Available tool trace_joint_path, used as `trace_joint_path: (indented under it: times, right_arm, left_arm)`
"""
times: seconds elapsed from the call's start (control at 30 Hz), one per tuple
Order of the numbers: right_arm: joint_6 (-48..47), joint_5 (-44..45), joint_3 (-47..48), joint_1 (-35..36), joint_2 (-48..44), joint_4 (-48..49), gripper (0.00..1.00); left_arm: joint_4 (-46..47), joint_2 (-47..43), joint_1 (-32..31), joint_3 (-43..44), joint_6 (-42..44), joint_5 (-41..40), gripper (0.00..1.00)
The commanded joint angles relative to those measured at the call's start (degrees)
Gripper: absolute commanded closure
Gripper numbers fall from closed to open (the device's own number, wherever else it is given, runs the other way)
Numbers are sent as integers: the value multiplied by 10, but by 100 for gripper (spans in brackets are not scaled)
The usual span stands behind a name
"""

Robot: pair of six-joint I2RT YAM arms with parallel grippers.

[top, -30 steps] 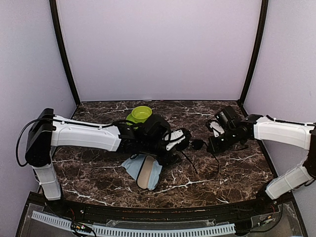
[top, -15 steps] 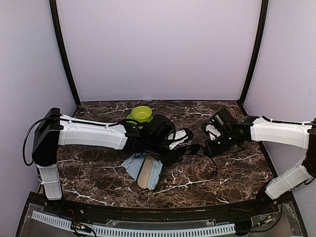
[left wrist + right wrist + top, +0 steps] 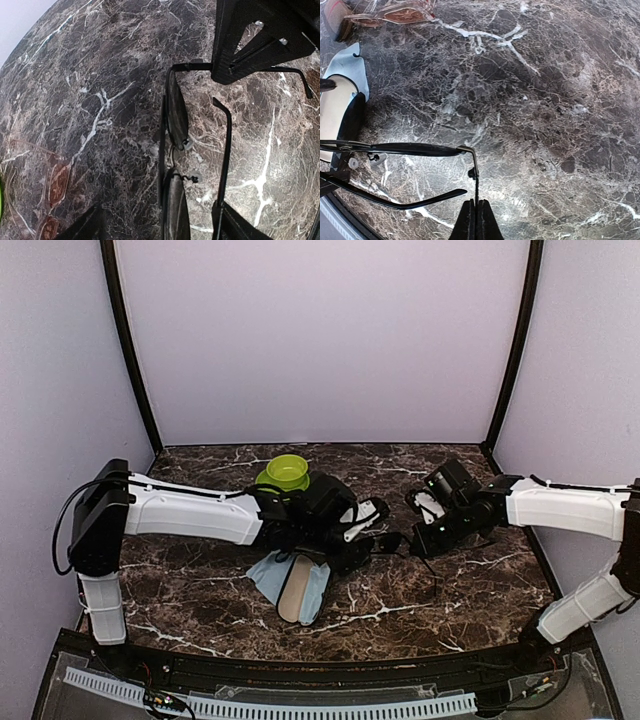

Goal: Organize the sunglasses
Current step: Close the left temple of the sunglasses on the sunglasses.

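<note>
The black wire-frame sunglasses (image 3: 396,540) hang above the table between my two grippers. My right gripper (image 3: 476,214) is shut on one thin temple arm, with the dark lenses (image 3: 395,148) stretching away to the left. In the left wrist view the sunglasses (image 3: 175,120) stand lens-edge on, the lower lens between my left gripper's (image 3: 160,227) spread fingers; the other temple arm (image 3: 226,150) runs down beside the right finger (image 3: 237,227). The right gripper (image 3: 260,40) shows there at the top. The reddish-brown sunglasses (image 3: 395,12) lie on the table, also seen in the left wrist view (image 3: 55,185).
A blue cloth (image 3: 262,575) lies on the marble table (image 3: 470,590) with a beige oblong case (image 3: 295,592) on it, just under the left arm. A green bowl (image 3: 287,472) stands behind the left arm. Purple walls enclose the back and sides.
The right gripper still holds the black sunglasses and has barely moved, and the left gripper has barely moved either, so the lenses still sit between its fingers.
</note>
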Motion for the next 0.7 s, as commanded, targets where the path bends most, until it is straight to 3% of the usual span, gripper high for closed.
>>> trace_joint_path:
  times: [0.0, 0.27, 0.53, 0.67]
  right_arm:
    - [1, -20, 0, 3, -9, 24, 100]
    - [-3, -24, -6, 3, -5, 29, 100]
    - [-3, -32, -12, 3, -7, 36, 100]
    - [-3, -33, -17, 3, -7, 37, 100]
  left_arm:
    - [22, 3, 1, 10, -45, -1, 26]
    - [44, -7, 19, -13, -87, 89, 27]
    - [56, -5, 30, -22, -119, 60, 31]
    - [78, -2, 30, -28, -125, 83, 33]
